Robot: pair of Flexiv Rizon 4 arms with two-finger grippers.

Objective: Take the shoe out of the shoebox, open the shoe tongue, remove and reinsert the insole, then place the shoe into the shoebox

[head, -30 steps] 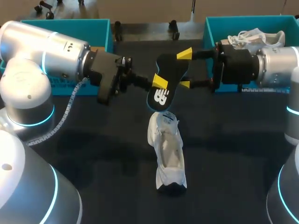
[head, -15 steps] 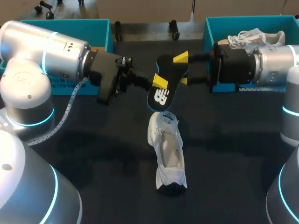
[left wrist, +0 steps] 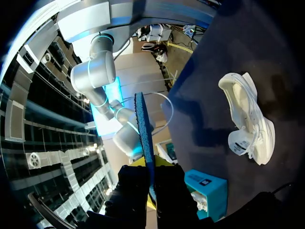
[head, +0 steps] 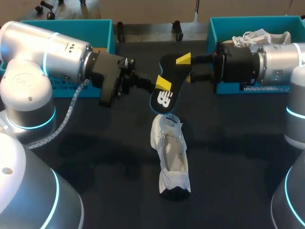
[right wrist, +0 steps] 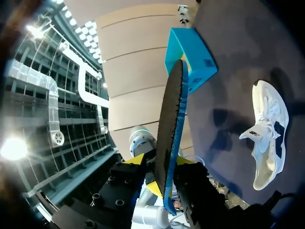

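Above the counter [head: 95,157], the insole [head: 164,100] is held in the air just over the white shoe [head: 171,155], which lies with its opening exposed. The left claw [head: 162,86] is closed on the insole towards the end nearer the shoe, and the right claw [head: 186,69] is clamped on the far end. The insole is judged to be light, thin and flexible, liable to buckle if pushed. A single hold near one end is advised, with the soft shoe steadied at the heel.
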